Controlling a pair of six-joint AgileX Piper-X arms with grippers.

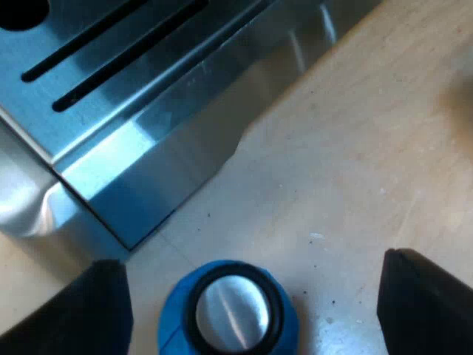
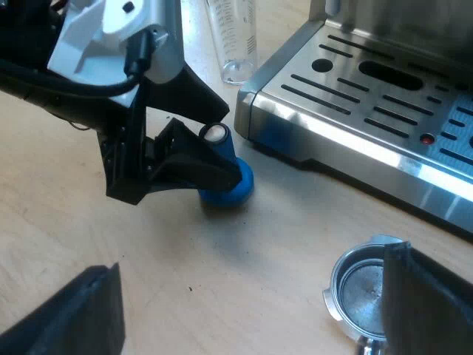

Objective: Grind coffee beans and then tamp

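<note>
A blue tamper [image 1: 229, 314] with a round metal top stands upright on the wooden table beside the espresso machine's drip tray [image 1: 111, 111]. My left gripper [image 1: 253, 296] is open and low over it, one finger on each side and neither touching. The right wrist view has the same tamper [image 2: 230, 188] between the left gripper's fingers [image 2: 194, 164]. My right gripper [image 2: 251, 318] is open above the table with nothing held. The metal holder [image 2: 361, 290] lies loose on the table under one right finger, its basket showing bare metal.
A measuring glass [image 2: 235, 41] stands upright by the corner of the espresso machine [image 2: 384, 96], just beyond the tamper. The slotted drip tray edge is close to the tamper. Bare wooden table [image 2: 244, 274] lies between the tamper and the holder.
</note>
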